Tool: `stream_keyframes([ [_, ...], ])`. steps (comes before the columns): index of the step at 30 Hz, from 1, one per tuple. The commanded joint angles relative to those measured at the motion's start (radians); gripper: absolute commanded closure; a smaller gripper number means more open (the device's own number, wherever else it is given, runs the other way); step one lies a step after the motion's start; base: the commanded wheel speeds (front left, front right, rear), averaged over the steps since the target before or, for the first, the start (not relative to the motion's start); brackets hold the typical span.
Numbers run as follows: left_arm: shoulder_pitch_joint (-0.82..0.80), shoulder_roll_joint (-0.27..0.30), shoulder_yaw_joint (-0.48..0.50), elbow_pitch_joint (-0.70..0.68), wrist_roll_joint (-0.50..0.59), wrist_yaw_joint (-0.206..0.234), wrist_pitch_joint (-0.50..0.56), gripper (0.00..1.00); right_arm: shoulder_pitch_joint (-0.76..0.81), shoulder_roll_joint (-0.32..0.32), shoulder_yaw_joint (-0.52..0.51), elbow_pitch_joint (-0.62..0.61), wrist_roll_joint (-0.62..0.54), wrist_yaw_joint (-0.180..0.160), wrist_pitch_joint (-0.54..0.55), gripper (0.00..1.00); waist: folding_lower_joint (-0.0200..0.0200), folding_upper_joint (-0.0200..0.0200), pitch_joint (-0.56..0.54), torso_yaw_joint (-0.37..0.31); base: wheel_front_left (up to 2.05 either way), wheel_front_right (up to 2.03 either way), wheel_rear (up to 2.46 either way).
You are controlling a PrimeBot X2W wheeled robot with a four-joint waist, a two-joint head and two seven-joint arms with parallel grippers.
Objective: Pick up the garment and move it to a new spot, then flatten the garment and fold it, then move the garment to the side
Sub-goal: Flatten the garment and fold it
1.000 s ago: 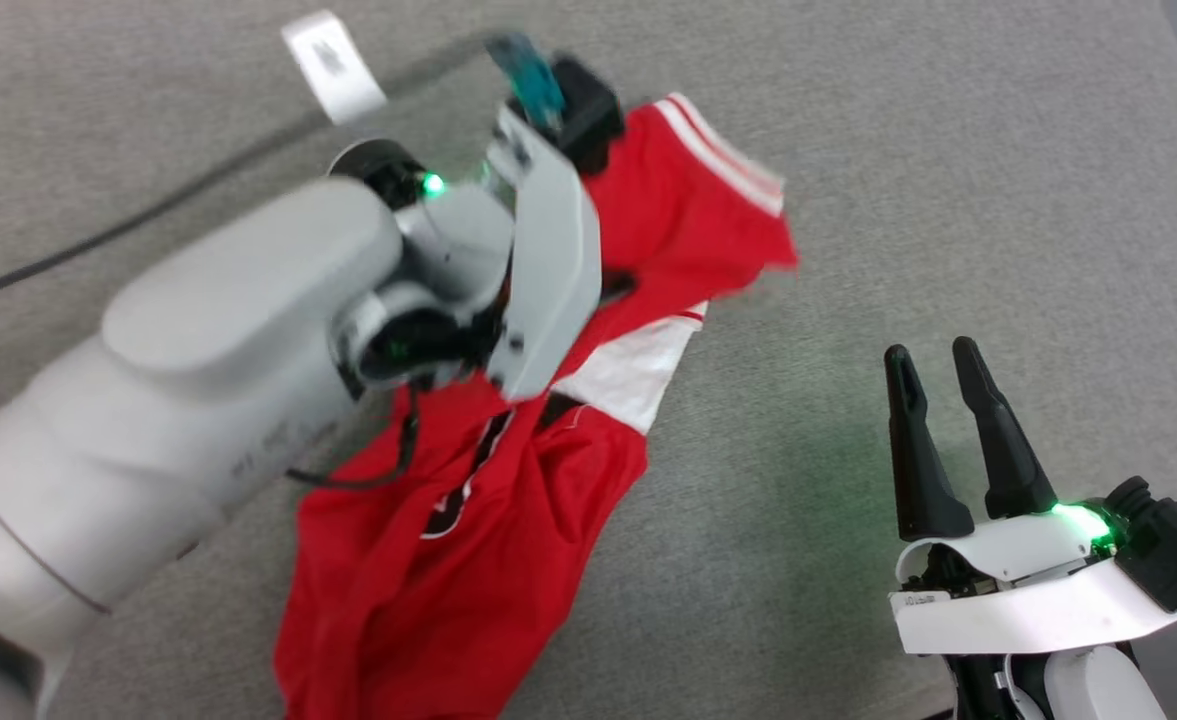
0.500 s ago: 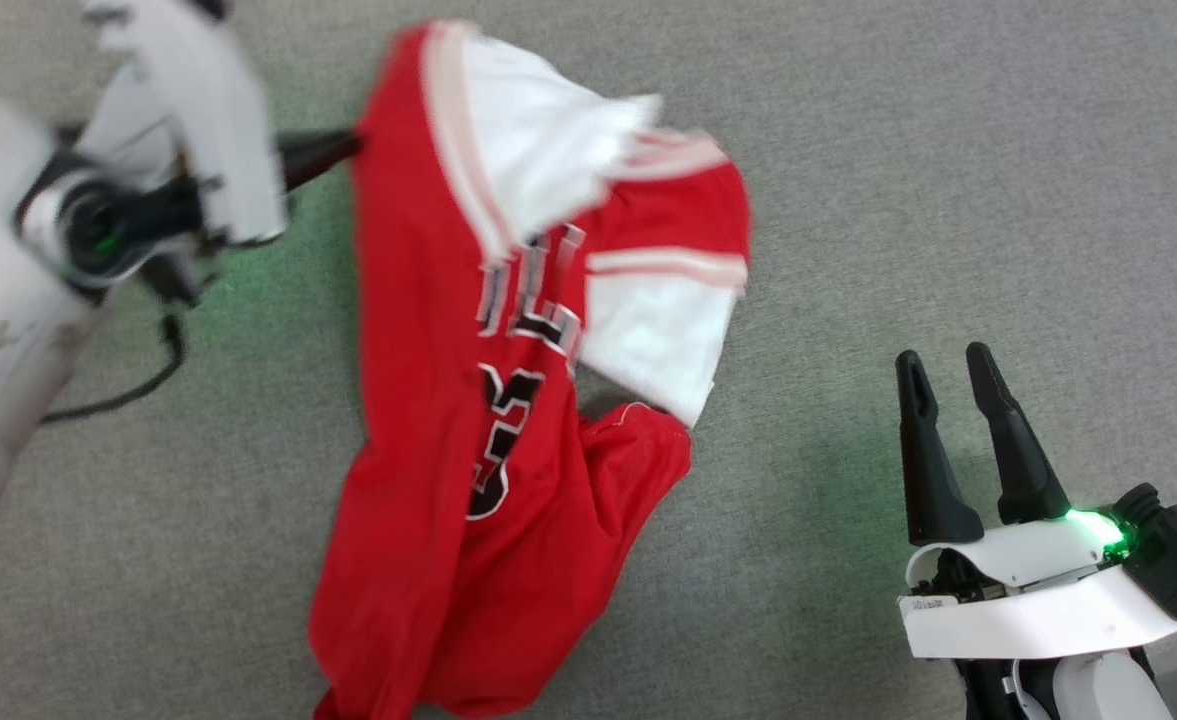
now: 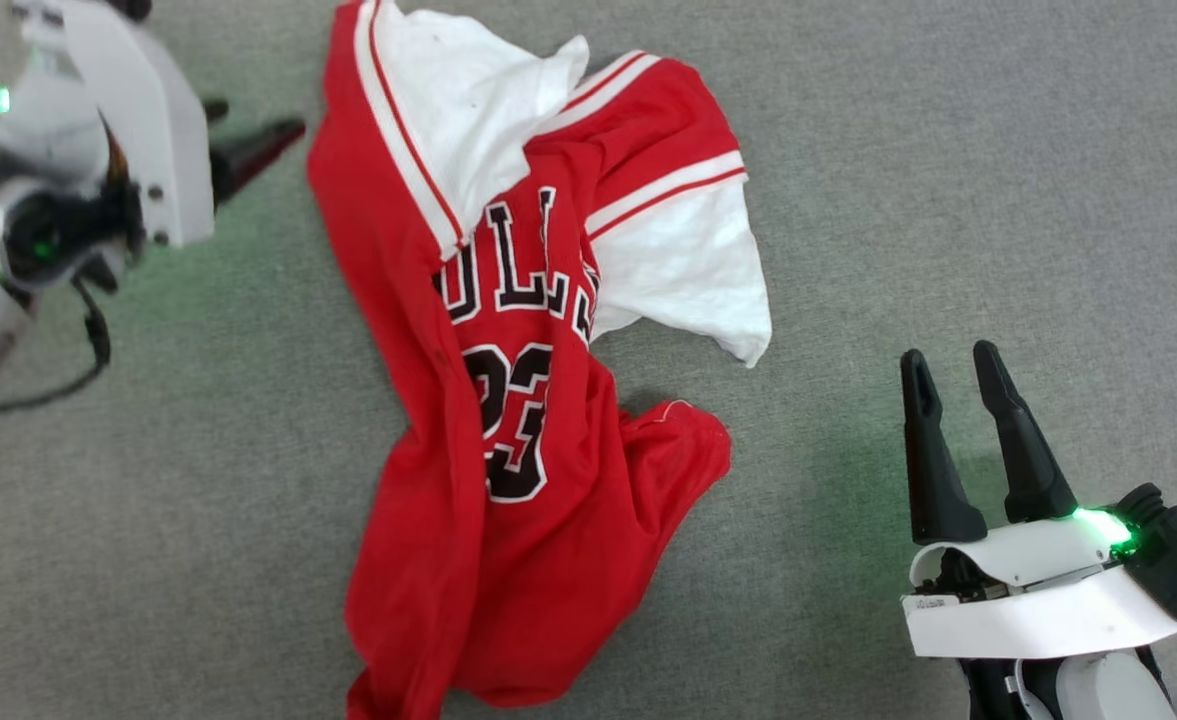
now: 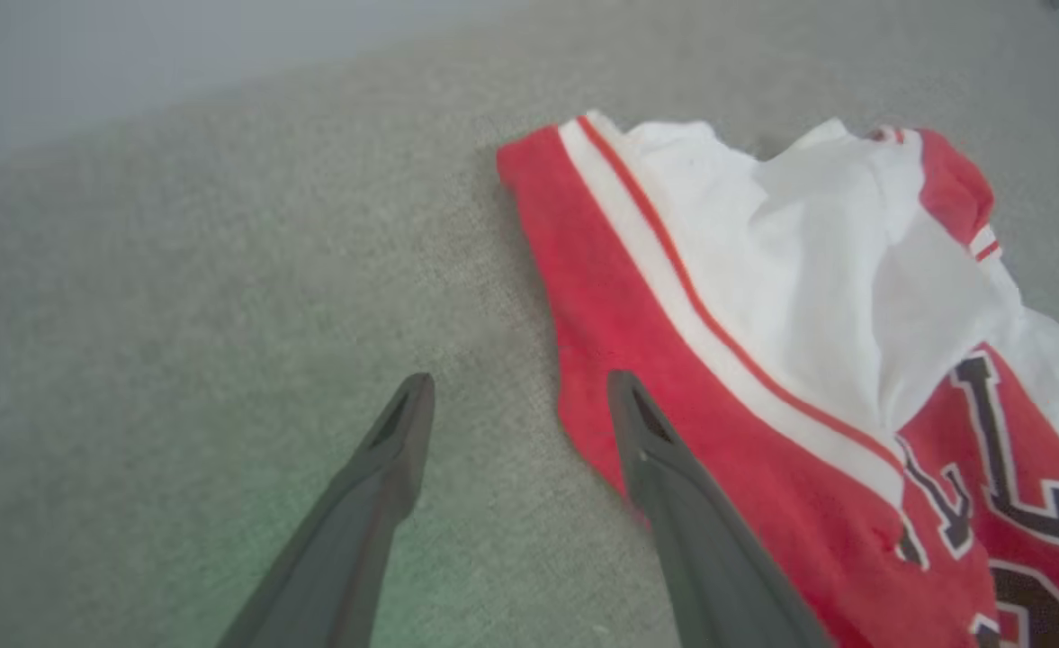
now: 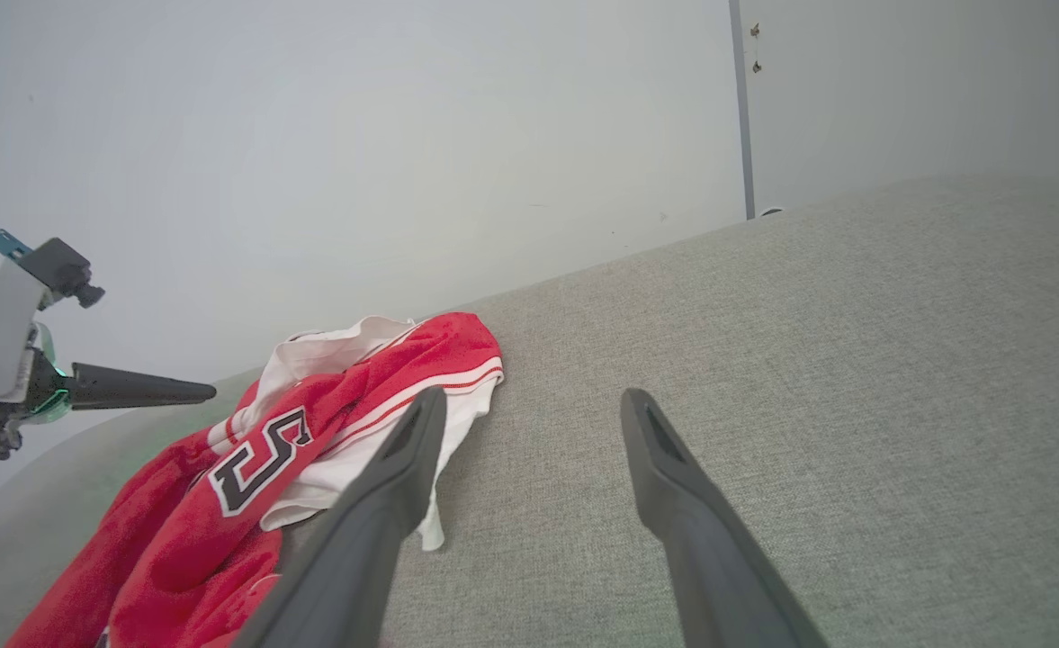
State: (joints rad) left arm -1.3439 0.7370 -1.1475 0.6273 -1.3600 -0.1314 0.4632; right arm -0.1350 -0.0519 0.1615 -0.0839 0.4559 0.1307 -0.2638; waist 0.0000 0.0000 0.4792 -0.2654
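Observation:
The garment [image 3: 528,500], a red jersey with white sleeves, striped trim and a black-white print, lies crumpled on the grey fabric surface [image 3: 948,180], print side up. My left gripper [image 3: 258,135] hovers at the upper left, pointing at the garment's top-left edge and just clear of it. In the left wrist view its fingers stand open [image 4: 518,382] with bare surface between them, the garment [image 4: 763,297] just to their right. My right gripper [image 3: 950,355] is open at the lower right, well apart from the cloth. The right wrist view shows it open [image 5: 533,396], the garment [image 5: 178,522] to its left.
A black cable [image 3: 93,345] hangs from my left arm at the left edge. In the right wrist view a pale wall [image 5: 403,135] rises behind the surface's far edge, and my left gripper [image 5: 205,391] pokes in from the left.
The left gripper has moved to the left, then opened and let go of the garment. The garment has dropped and settled print up. The head view has shifted too.

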Motion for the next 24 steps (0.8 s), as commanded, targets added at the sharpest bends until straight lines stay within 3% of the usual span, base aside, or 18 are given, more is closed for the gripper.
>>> stream_keyframes([
  [1,-0.04,-0.007,-0.008,-0.025,0.022,0.001,-0.006,0.0,-0.009,0.002,0.0,0.005,-0.006,0.0,-0.001,0.0,0.0,0.0,-0.01,0.007,0.0,0.0,0.0],
  [5,-0.08,-0.061,-0.029,-0.084,0.016,0.001,0.033,0.0,-0.005,0.002,0.004,0.011,-0.005,0.0,-0.001,0.0,0.0,0.0,-0.02,0.013,0.0,0.0,0.0],
  [12,-0.113,-0.167,-0.091,-0.143,0.009,0.006,0.219,0.0,-0.012,0.002,0.018,0.011,0.011,0.0,-0.001,0.0,0.0,0.0,-0.01,-0.005,0.0,0.0,0.0],
  [17,-0.139,-0.177,-0.117,-0.131,0.098,0.015,0.292,0.0,-0.012,0.002,0.025,0.005,0.027,0.0,-0.001,0.0,0.0,0.0,0.002,-0.035,0.0,0.0,0.0],
  [24,-0.112,-0.184,-0.116,-0.08,0.109,0.013,0.274,0.0,0.0,0.002,0.028,0.003,0.047,0.0,-0.001,0.0,0.0,0.0,0.008,-0.056,0.0,0.0,0.0],
])
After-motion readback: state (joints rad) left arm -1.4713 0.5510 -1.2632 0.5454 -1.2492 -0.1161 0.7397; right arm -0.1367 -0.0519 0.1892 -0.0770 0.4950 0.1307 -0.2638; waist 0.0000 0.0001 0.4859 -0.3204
